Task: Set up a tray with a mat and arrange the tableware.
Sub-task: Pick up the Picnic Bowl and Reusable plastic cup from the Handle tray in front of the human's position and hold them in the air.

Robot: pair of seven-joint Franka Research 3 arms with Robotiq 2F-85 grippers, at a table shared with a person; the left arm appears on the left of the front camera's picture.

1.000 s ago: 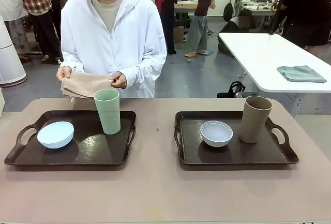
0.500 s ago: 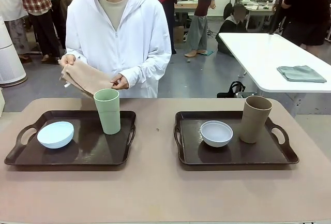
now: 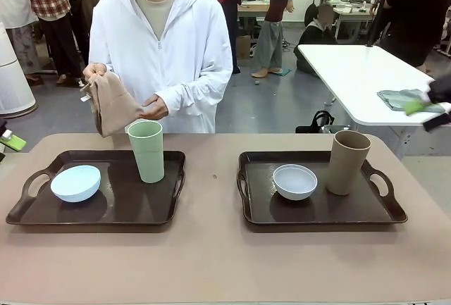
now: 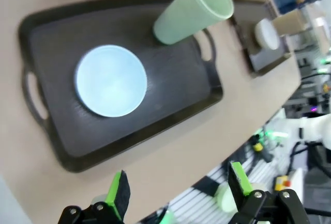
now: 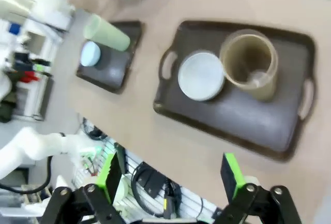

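Observation:
A pale blue bowl (image 3: 75,182) and a tall pale green cup (image 3: 146,151) stand on the left dark tray (image 3: 127,203). On the right dark tray (image 3: 324,210) stand a white-grey bowl (image 3: 294,181) and a tall tan-brown cup (image 3: 347,162). Across the table the person holds a tan mat (image 3: 113,104) in both hands, hanging above the green cup. My left gripper (image 4: 178,188) is open, high and off to the left of the left tray. My right gripper (image 5: 170,175) is open too, high and off to the right of the right tray.
The beige table (image 3: 211,263) has bare surface between the trays and along its near edge. A green pad of the left gripper (image 3: 8,141) shows at the left border, the right gripper (image 3: 423,104) at the right border. A white table (image 3: 352,72) stands behind.
The person has lifted the mat from a flat fold so it now hangs from the raised hand. Both gripper tips have come into the front view at its edges.

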